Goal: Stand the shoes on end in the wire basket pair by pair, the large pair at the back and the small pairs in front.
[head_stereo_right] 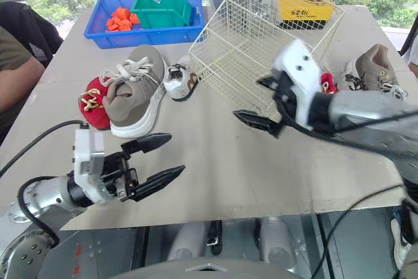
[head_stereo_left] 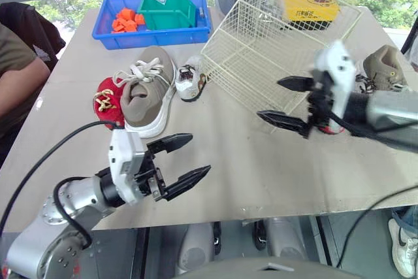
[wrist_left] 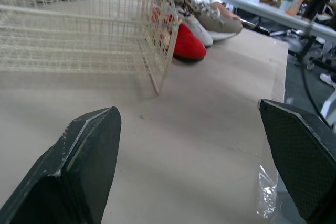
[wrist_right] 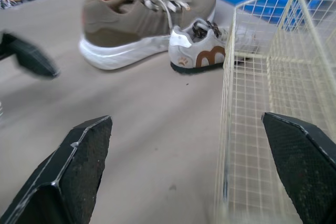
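On the tabletop [head_stereo_left: 248,174] the shoes [head_stereo_left: 147,89] lie either side of the empty wire basket [head_stereo_left: 274,44], and with your left end effector [head_stereo_left: 200,153] and right end effector [head_stereo_left: 269,98] both spread empty, the right could nudge that light basket askew.

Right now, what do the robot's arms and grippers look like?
Left gripper: white boxy housing, two black tapered fingers with finely textured pads, on a silver cylindrical forearm with a looping black cable. Right gripper: same white housing and black fingers, on a grey metallic forearm.
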Available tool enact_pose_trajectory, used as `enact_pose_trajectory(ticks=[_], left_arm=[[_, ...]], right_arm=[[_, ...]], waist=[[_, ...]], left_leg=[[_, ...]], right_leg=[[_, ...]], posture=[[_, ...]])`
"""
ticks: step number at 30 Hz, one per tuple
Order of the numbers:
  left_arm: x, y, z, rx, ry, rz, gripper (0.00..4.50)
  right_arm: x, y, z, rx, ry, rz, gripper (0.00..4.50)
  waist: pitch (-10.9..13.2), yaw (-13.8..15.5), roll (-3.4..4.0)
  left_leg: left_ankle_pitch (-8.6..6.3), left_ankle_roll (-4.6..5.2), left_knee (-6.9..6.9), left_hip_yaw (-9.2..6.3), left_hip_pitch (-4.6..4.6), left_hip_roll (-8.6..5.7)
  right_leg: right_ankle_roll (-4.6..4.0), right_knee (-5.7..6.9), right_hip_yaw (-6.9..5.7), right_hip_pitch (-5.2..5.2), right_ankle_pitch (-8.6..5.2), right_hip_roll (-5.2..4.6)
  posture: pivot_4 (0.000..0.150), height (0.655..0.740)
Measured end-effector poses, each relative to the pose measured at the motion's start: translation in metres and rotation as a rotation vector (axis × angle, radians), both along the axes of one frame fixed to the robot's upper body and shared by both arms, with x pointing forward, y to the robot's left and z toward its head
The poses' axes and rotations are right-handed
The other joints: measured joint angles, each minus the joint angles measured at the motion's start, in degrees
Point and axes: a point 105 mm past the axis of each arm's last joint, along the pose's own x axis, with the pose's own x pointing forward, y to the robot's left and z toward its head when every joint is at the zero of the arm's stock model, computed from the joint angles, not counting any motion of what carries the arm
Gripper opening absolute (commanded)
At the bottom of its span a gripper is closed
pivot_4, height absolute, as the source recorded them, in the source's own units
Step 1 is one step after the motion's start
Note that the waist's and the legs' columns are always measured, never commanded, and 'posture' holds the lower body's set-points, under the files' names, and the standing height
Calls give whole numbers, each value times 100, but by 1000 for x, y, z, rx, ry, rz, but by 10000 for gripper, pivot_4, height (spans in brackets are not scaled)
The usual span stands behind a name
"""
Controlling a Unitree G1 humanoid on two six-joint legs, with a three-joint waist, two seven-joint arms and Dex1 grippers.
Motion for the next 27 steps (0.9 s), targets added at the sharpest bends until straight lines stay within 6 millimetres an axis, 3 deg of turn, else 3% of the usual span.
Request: enact_pose_trajectory(ticks=[4, 8, 9, 11, 18, 24, 27], left_arm=[[-1, 2, -6, 0, 9, 40, 45000], [-4, 4, -14, -9, 27, 80, 45000], [-5, 5, -14, -12, 23, 93, 45000], [-6, 5, -16, -18, 18, 115, 45000], [-13, 3, -19, -23, 10, 156, 45000], [-11, 3, -17, -24, -9, 188, 45000], [-13, 2, -15, -25, -16, 192, 45000]], right_arm=[[21, 10, -12, -61, 69, -100, 44433], [26, 19, -29, -123, 142, -131, 44433], [28, 20, -33, -149, 152, -136, 42075], [36, 20, -41, -206, 150, -175, 35621], [47, 15, -44, -317, 81, -173, 191], [53, 4, -44, -345, 64, -180, 191], [59, -16, -45, -362, 50, -186, 191]], waist=[[-3, 18, -4], [-5, -7, -3], [-5, -11, -3], [-6, -14, -2], [-16, 3, -7], [-21, -14, -10], [-22, 45, -11]], left_leg=[[15, -24, 1, -1, -33, -2], [18, -23, 10, 8, -82, -5], [17, -23, 10, 7, -80, -4], [12, -13, 10, 4, -78, -4], [4, 2, 17, 0, -72, -6], [4, 2, 18, -1, -69, -3], [3, 3, 21, -2, -73, -10]], right_leg=[[0, -4, -11, -21, 0, -3], [3, 3, -6, -67, 3, 0], [3, 3, -7, -66, 3, 2], [3, 6, -9, -66, 2, 5], [2, 9, -12, -58, 3, 3], [2, 10, -11, -58, 4, 6], [2, 7, -15, -56, 4, -1]], posture=[[1500, 7400], [1500, 7400], [1500, 7400], [1500, 7400], [1500, 7400], [1500, 7400], [1500, 7400]])
